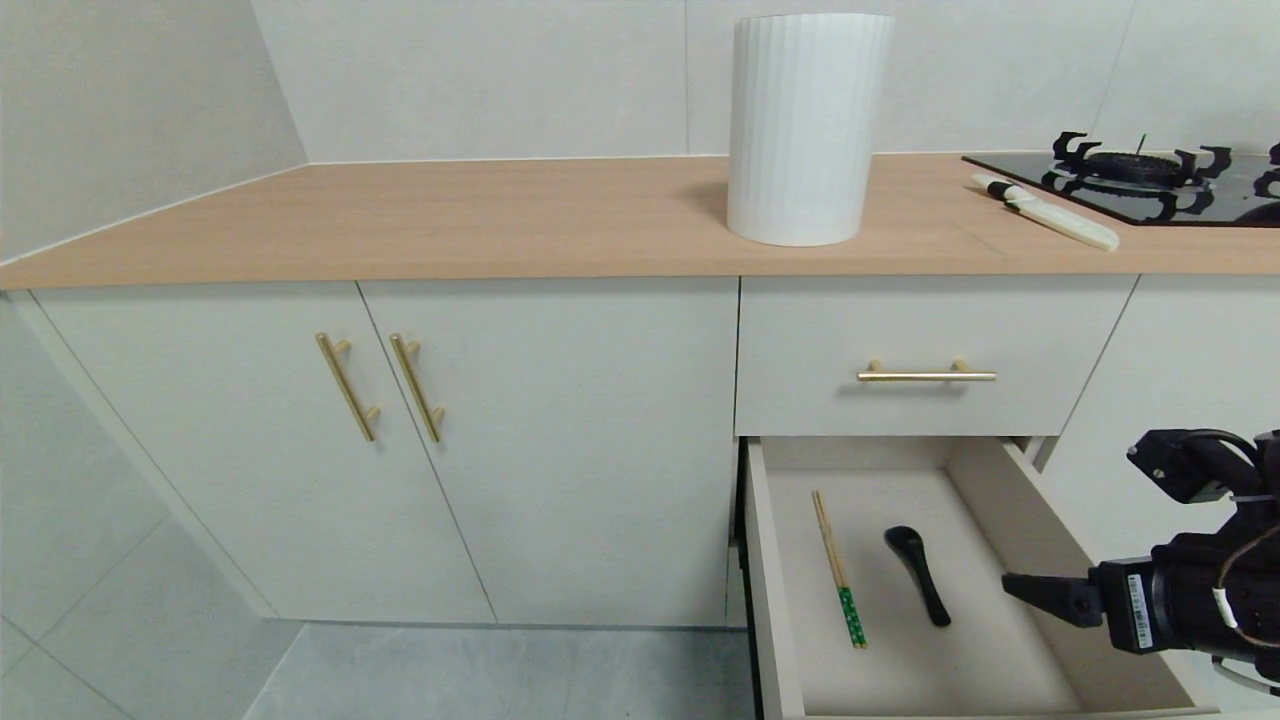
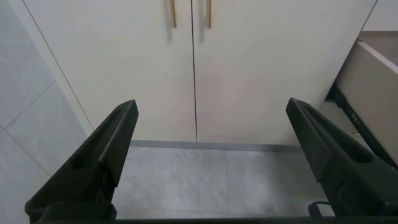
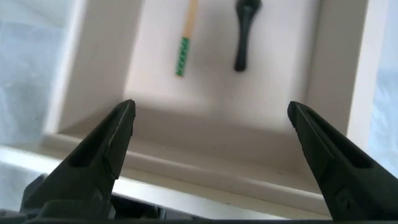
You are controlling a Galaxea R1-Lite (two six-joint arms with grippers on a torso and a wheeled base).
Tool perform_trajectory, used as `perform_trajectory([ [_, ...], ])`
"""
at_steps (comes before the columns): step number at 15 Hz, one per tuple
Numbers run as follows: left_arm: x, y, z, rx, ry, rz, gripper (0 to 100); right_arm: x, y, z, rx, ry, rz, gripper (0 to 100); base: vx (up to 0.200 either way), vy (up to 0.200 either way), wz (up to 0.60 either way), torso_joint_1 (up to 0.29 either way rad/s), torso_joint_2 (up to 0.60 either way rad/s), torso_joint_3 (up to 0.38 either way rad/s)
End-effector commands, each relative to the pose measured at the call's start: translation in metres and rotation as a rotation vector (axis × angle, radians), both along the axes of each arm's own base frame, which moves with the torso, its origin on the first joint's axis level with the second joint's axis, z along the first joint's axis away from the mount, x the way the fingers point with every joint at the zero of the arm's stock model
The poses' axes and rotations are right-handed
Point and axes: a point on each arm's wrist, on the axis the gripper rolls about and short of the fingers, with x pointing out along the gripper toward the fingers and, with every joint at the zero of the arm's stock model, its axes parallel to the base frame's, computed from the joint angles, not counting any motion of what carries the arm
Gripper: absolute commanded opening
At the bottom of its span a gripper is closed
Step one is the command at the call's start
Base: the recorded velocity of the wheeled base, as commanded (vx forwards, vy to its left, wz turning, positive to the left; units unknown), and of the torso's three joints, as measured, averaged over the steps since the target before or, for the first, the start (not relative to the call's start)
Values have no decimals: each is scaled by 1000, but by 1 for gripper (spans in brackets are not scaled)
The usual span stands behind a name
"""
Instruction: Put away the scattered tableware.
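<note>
Left gripper (image 2: 211, 106), right gripper (image 3: 210, 109): fingers gaping wide, empty. White knife (image 1: 1045, 211) lying on counter (image 1: 500, 220): likely light, rigid, slick; pinching across handle seeming safest.

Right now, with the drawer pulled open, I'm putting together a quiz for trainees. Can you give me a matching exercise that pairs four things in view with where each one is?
Things:
1. chopsticks
2. black spoon
3. white ribbed canister
4. long white utensil

Places:
A. lying on the countertop beside the hob
B. in the open drawer, nearest its left wall
C. standing upright on the countertop
D. in the open drawer, about the middle of its floor

Pairs: 1-B, 2-D, 3-C, 4-A
</note>
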Motion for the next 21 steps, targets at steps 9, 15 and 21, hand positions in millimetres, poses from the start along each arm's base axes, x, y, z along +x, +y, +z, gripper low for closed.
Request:
perform_trajectory([
  [9,0,0,0,-1,0,1,100,-5,3,0,-11,-6,33,100,-178,0,0,1,1,2],
  [15,0,0,0,-1,0,1,100,-18,19,-10,-54,71,155,100,-33,0,0,0,0,0],
  [21,0,0,0,-1,0,1,100,-17,29,-31,-135,218,236,100,0,0,0,0,0,0],
])
